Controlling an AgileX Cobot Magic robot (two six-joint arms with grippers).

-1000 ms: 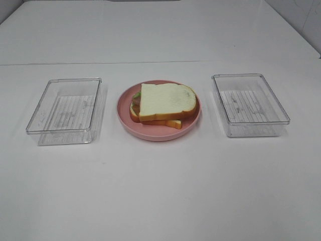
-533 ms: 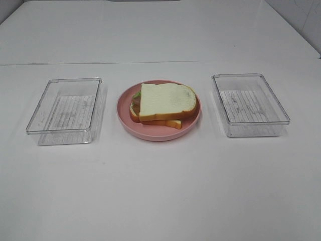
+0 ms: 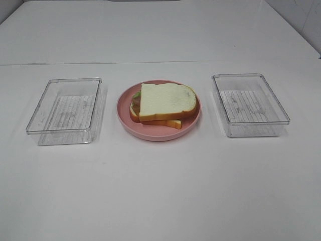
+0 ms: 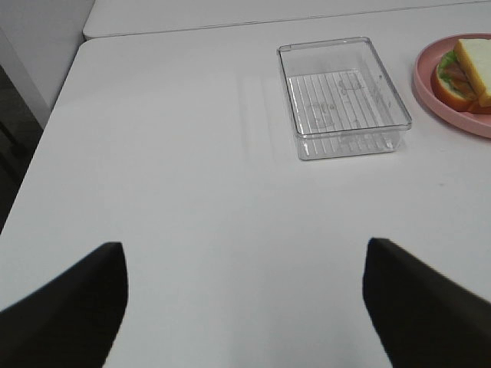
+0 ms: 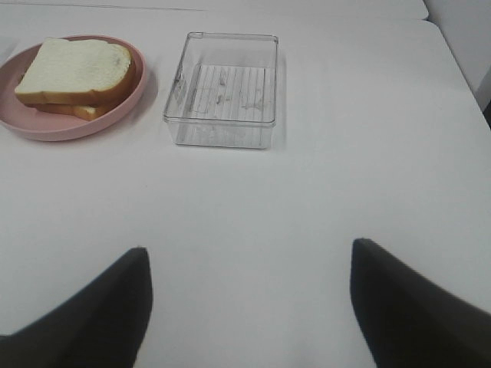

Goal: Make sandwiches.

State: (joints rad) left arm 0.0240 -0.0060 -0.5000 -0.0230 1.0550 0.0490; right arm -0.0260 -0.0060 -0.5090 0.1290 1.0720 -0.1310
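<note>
Comparing this moment with the pictures from one second before, no change can be found: the sandwich (image 3: 163,104), the pink plate (image 3: 125,118) and both clear trays are seen in the same places, and no arm has entered the high view. This stillness is judged to mean that the stacking work is finished, or at least paused.

The sandwich is placed on the pink plate, in the middle of the white table (image 3: 160,191). A white bread slice (image 3: 166,99) is laid on top, slightly turned against the lower slice (image 3: 173,123), and some green lettuce (image 3: 136,94) and a brownish filling are shown at the edge between them. The left tray (image 3: 64,111) and the right tray (image 3: 249,104) are set on either side of the plate, apart from it, and nothing is seen inside them.

The left gripper (image 4: 244,307) is held wide apart above the bare table, well away from its tray, and nothing is grasped. The right gripper (image 5: 249,307) is likewise spread wide and nothing is carried by it. Since only one sandwich is visible, it cannot be told whether another is expected.
</note>
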